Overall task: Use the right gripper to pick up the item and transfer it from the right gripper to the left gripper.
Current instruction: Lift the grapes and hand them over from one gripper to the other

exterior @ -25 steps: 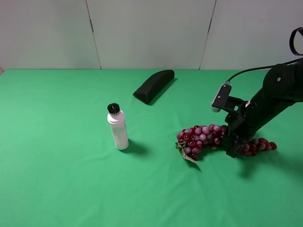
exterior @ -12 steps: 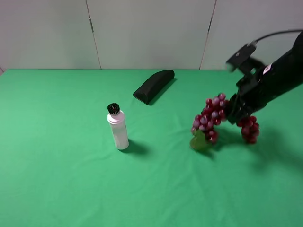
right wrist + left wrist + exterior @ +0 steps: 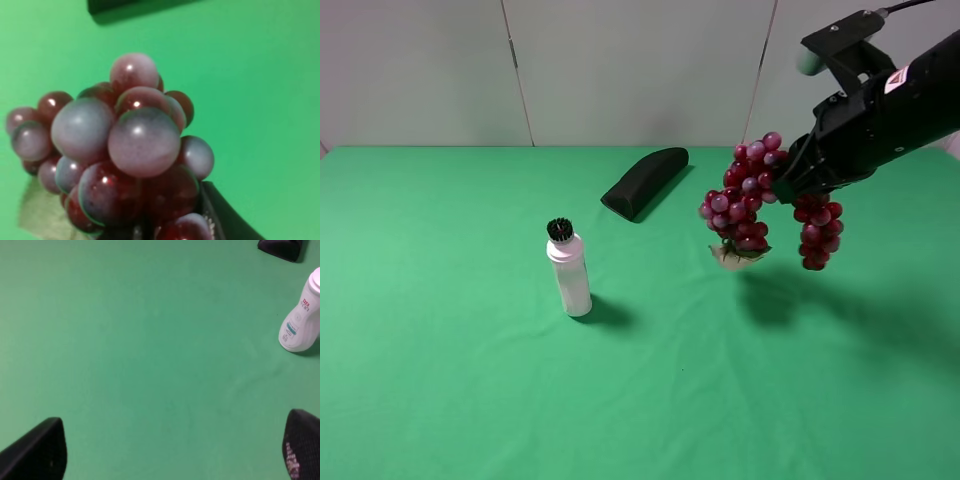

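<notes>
Green table (image 3: 470, 400) fills pretty much the whole high view, with a plain pale wall behind it. The next biggest thing is the right arm, a thick black one coming in from about 2 o'clock and angling down toward the middle.

The right gripper (image 3: 792, 185) is clamped together on the item (image 3: 745, 205), that long bunch of fake dark-red and pinkish grapes. It grabs the bunch around its middle, so the grapes droop on both sides of the jaws: a fatter clump on the 9 o'clock side and a thinner tail on the 3 o'clock side. The whole bunch hangs in the air, clear of the table, with its shadow on the green below. From the right wrist cam it's basically a wall of shiny grapes right in the lens, and one black finger (image 3: 225, 217) is pressed against them.

The black wedge case (image 3: 645, 182) lies flat on the table at roughly 9 o'clock from the grapes, well apart from them. The white bottle (image 3: 569, 270) with the black brush cap stands upright at about 7 o'clock from the case.

The left gripper (image 3: 167, 450) only shows in its own wrist cam. Its two fingertips sit wide apart over bare green, holding nothing.

Tiny detail: the leaf (image 3: 732, 257) dangles under the fat clump.
</notes>
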You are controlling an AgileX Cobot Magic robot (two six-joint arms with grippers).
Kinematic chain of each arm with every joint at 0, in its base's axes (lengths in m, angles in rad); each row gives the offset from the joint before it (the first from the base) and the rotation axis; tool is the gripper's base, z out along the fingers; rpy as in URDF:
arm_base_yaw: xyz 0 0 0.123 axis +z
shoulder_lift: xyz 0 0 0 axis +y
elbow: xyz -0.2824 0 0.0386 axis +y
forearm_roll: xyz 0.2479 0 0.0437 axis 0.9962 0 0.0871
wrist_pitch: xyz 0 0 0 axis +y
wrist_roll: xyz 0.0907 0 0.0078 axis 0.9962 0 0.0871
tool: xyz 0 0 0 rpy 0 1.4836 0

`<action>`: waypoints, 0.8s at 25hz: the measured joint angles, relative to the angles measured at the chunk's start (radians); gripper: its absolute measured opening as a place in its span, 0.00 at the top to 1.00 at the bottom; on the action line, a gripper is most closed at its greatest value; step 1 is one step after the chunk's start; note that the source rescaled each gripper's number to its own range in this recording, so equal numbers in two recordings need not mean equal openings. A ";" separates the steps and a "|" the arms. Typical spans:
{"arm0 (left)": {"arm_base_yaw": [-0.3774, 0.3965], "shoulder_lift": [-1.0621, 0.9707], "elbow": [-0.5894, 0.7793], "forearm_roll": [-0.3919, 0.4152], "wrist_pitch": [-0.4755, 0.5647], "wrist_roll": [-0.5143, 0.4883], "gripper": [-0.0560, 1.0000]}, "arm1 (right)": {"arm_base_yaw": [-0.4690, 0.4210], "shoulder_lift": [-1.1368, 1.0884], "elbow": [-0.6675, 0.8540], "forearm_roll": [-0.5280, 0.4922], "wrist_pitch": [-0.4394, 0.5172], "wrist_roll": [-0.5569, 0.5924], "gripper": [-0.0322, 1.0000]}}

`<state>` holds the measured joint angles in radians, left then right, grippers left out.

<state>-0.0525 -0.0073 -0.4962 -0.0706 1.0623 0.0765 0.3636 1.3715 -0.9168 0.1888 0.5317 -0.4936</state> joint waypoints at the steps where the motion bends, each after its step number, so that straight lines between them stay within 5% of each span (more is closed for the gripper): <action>1: 0.000 0.000 0.000 0.000 0.000 0.000 0.15 | 0.010 0.000 0.000 -0.003 -0.003 0.010 0.95; 14: 0.000 0.000 0.000 0.000 0.000 0.000 0.15 | 0.037 -0.007 -0.098 0.111 -0.057 0.084 0.95; 20: 0.000 0.000 0.000 0.000 0.000 0.000 0.15 | 0.037 -0.007 -0.098 0.194 -0.046 0.004 0.95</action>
<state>-0.0525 -0.0073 -0.4962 -0.0706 1.0623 0.0765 0.4010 1.3642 -1.0148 0.3823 0.4862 -0.4898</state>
